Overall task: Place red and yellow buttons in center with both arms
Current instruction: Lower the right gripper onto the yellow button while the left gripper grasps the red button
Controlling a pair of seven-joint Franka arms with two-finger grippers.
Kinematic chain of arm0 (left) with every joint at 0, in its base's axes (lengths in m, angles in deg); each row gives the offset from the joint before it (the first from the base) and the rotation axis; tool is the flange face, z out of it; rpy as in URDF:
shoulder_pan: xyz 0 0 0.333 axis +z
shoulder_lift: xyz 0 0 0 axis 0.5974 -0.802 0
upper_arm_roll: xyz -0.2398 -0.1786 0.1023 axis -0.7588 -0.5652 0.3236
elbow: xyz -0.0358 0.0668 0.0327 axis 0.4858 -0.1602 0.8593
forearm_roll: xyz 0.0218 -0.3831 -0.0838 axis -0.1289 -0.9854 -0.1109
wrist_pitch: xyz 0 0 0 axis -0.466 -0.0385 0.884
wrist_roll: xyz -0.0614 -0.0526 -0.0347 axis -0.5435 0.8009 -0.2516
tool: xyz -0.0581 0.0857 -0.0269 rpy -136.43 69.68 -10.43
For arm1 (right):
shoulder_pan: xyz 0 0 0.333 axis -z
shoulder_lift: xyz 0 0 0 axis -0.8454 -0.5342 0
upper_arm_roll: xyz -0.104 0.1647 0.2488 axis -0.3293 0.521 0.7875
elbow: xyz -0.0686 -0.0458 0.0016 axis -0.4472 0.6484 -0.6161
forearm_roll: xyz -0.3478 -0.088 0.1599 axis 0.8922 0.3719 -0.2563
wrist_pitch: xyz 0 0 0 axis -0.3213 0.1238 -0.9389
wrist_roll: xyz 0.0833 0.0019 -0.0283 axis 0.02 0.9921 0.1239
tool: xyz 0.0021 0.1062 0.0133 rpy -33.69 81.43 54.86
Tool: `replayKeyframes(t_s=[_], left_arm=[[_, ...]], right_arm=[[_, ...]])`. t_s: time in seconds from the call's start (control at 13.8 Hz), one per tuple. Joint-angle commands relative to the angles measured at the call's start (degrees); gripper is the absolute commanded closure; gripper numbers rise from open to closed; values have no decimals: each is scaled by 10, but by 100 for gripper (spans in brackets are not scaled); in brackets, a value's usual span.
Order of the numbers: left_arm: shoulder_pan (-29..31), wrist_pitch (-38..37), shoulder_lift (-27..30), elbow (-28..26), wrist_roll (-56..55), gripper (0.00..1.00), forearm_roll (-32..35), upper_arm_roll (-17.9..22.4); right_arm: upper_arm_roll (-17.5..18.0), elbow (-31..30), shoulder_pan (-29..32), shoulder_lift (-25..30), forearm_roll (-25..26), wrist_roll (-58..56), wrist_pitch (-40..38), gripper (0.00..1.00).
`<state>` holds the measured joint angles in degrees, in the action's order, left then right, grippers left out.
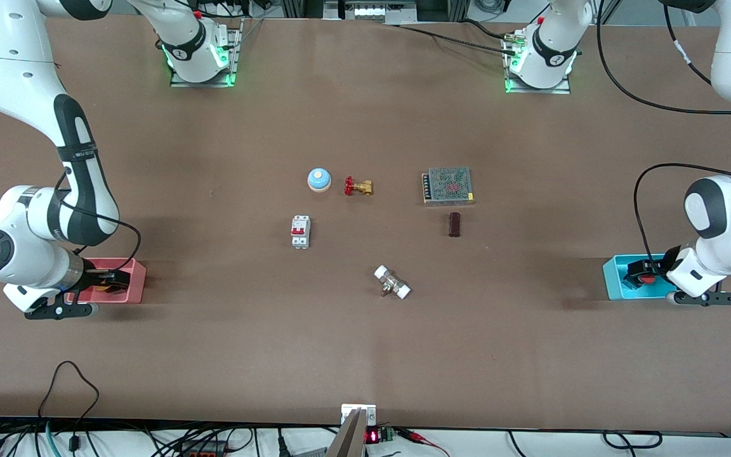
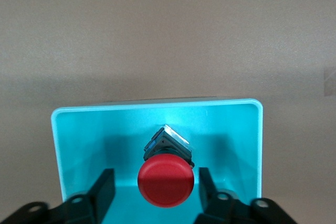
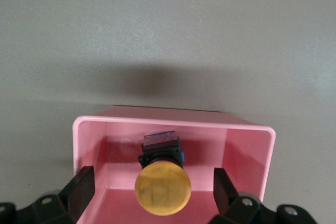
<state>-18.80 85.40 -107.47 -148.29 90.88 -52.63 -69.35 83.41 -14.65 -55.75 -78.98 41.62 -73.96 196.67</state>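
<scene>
The red button (image 2: 165, 183) stands in the cyan tray (image 2: 157, 109) at the left arm's end of the table. It also shows in the front view (image 1: 646, 278). My left gripper (image 2: 153, 188) is down in that tray, open, with one finger on each side of the red cap and a gap on both sides. The yellow button (image 3: 163, 191) stands in the pink tray (image 3: 173, 121) at the right arm's end. My right gripper (image 3: 153, 190) is down in that tray, open, its fingers well apart on either side of the yellow cap. The brown table center (image 1: 353, 235) holds a loose group of small objects.
Around the center lie a blue dome (image 1: 318, 179), a brass valve with a red handwheel (image 1: 358, 186), a white breaker (image 1: 300, 231), a mesh-covered metal box (image 1: 448, 185), a dark brown block (image 1: 454, 224) and a white-ended fitting (image 1: 392, 282).
</scene>
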Motion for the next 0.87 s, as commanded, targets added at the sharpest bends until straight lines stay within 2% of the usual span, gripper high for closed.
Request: replayKeyframes(t_s=[0.0,0.29,0.51,0.65,0.73,0.8], left_arm=[[1,4,8,-5,-8,58,12,-1],[1,-4,33,-2,-15,68,12,-2],[0,-54,68,6,-14,69,12,-6],[-5,-77,89,6,-23,69,11,-9],[-9,-87,95,6,-38,69,10,-15],[-14,-97,99,6,-57,69,10,-23]], right_arm=[[2,12,6,-6,7,-13,0,0],[1,12,15,-13,7,-13,5,0],[1,11,15,-13,7,-13,7,1],[1,12,15,-13,6,-13,7,14],[2,12,15,-13,6,-13,7,28],[2,12,14,-13,6,-13,7,38]])
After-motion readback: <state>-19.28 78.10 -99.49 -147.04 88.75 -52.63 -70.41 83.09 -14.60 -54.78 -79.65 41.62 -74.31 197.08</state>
